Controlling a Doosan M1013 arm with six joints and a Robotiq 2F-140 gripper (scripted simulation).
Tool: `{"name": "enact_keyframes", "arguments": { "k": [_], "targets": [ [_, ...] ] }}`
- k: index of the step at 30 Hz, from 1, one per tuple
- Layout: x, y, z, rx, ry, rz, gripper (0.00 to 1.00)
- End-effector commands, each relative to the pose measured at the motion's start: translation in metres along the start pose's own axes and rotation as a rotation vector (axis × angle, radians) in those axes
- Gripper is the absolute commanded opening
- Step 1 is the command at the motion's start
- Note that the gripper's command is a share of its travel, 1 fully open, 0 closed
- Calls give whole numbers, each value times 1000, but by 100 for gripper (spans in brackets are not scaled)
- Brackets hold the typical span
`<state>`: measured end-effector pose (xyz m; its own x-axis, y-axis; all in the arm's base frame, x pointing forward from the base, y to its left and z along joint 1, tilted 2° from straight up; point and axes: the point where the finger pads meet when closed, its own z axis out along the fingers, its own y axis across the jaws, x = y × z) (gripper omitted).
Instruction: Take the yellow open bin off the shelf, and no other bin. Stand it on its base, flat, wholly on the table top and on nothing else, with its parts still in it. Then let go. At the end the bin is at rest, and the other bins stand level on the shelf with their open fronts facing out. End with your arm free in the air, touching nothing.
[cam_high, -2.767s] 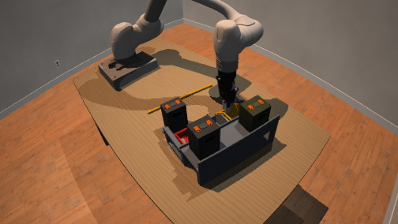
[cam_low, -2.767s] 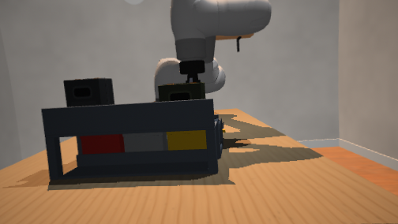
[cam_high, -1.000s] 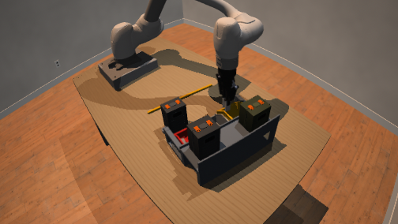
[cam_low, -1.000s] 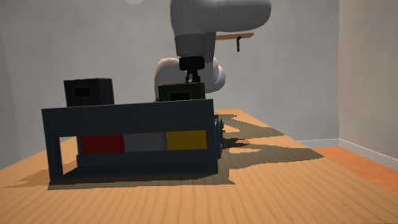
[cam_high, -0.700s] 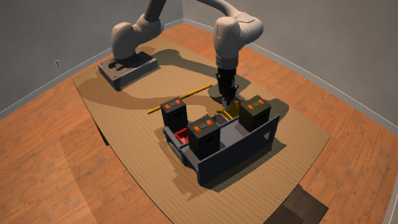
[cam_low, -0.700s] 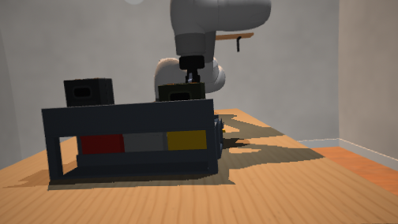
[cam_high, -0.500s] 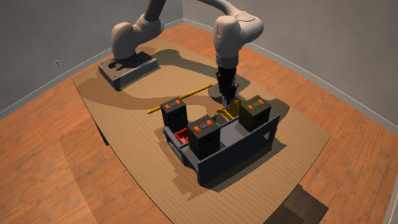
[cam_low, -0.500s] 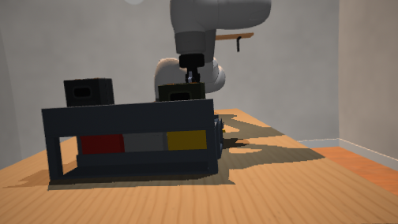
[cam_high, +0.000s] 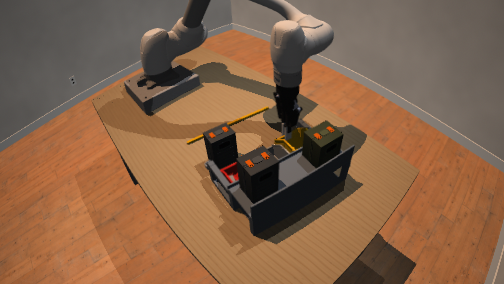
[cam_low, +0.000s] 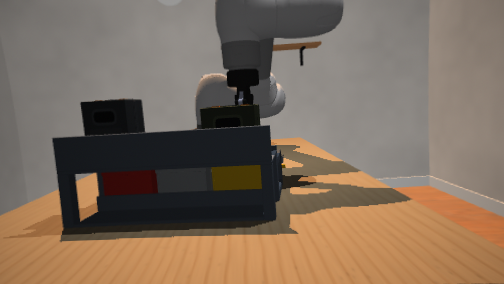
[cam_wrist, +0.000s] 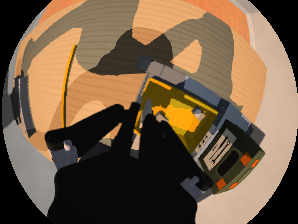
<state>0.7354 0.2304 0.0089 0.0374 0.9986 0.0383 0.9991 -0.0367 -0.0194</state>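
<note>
on the dark shelf (cam_high: 300, 197), left to right, a black box (cam_high: 220, 142) stands over the red bin (cam_high: 231, 172), another black box (cam_high: 258, 172) stands mid-shelf, and the gripper (cam_high: 289, 131) is nearly closed, pinching the rim of the yellow bin (cam_high: 296, 140) at the shelf's open front beside an olive box (cam_high: 323, 142).

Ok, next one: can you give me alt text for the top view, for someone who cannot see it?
The gripper reaches down behind a dark shelf on a wooden table, jaws shut on the rim of the yellow bin at the shelf's end. Two black boxes and an olive box stand on the shelf, a red bin shows at its other end, and a yellow rod lies nearby.
</note>
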Motion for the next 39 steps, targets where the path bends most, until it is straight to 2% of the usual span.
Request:
{"name": "enact_keyframes", "arguments": {
  "k": [1,27,32,39],
  "targets": [
    [0,0,0,-1,0,0,0],
    [0,0,1,-1,0,0,0],
    [0,-30,1,-1,0,0,0],
    [0,-30,1,-1,0,0,0]
  ]
}}
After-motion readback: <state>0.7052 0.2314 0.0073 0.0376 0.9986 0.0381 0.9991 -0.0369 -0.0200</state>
